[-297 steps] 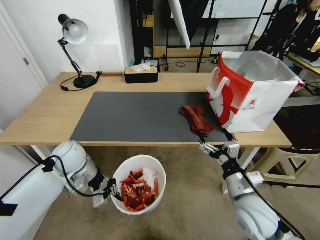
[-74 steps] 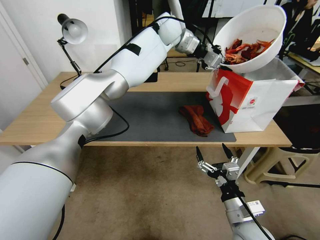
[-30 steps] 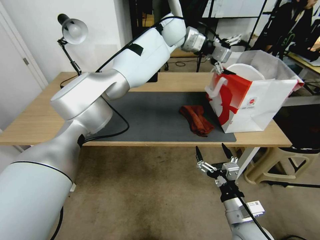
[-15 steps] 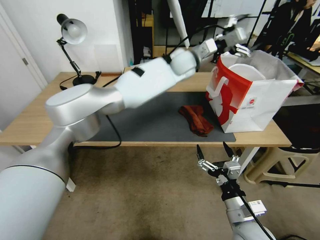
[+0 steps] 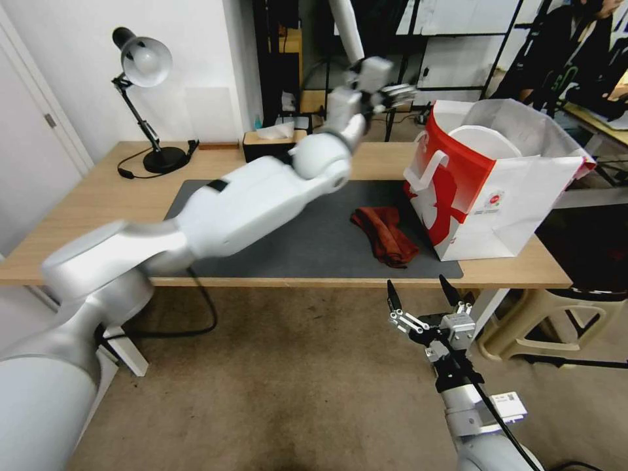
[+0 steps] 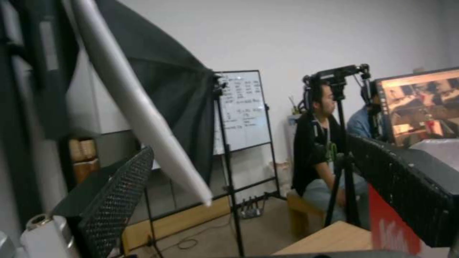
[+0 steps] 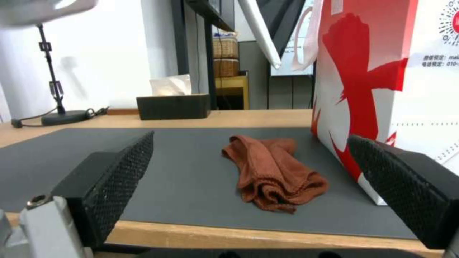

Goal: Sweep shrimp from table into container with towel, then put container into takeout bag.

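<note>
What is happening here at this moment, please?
The container sits inside the takeout bag on the table. The left gripper is open and empty, raised in the air beside the bag. The right gripper hangs open in front of the table's front edge. The towel lies on the mat next to the bag.

Bare mat (image 5: 275, 229) lies left of the towel (image 5: 386, 235); the takeout bag (image 5: 497, 190) blocks its right.

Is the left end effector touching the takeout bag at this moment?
Apart. In the head view the left end effector is raised to the left of the takeout bag, with background visible between them; the container sits inside the bag.
</note>
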{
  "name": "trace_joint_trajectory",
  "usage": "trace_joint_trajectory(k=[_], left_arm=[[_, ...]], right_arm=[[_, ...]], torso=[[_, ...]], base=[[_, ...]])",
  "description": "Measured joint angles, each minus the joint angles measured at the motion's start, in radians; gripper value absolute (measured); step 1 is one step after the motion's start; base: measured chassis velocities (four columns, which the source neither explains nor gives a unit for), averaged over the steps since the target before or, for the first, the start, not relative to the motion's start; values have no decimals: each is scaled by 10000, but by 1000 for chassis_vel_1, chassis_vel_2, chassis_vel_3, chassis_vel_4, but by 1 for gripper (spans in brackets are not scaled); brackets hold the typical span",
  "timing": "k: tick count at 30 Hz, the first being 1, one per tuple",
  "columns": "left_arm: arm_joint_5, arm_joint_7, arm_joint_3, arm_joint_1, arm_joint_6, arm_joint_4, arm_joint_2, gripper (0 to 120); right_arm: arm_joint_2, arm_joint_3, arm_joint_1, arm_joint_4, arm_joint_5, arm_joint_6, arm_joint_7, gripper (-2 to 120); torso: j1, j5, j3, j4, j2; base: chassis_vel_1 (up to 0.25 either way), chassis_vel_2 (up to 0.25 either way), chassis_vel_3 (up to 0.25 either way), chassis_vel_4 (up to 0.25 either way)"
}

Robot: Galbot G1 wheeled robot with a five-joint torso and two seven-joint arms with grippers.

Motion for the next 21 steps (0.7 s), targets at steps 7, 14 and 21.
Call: trace_joint_trajectory(k=[7, 14, 21], left_arm=[[169, 57, -245, 427, -83, -382, 453, 100], [307, 148, -454, 774, -184, -713, 889, 100], [828, 407, -1696, 2466, -538, -2049, 2650, 100]], right_arm=[[19, 17, -7, 14, 0, 0, -9, 100], [32, 36, -19, 16, 2, 5, -21, 100], [125, 112, -43, -7, 12, 183, -124, 100]], torso=[[0, -2, 0, 0, -1], [0, -2, 0, 0, 0], [-1, 4, -1, 1, 0]], base=[[0, 0, 0, 0], [0, 0, 0, 0], [0, 0, 0, 0]])
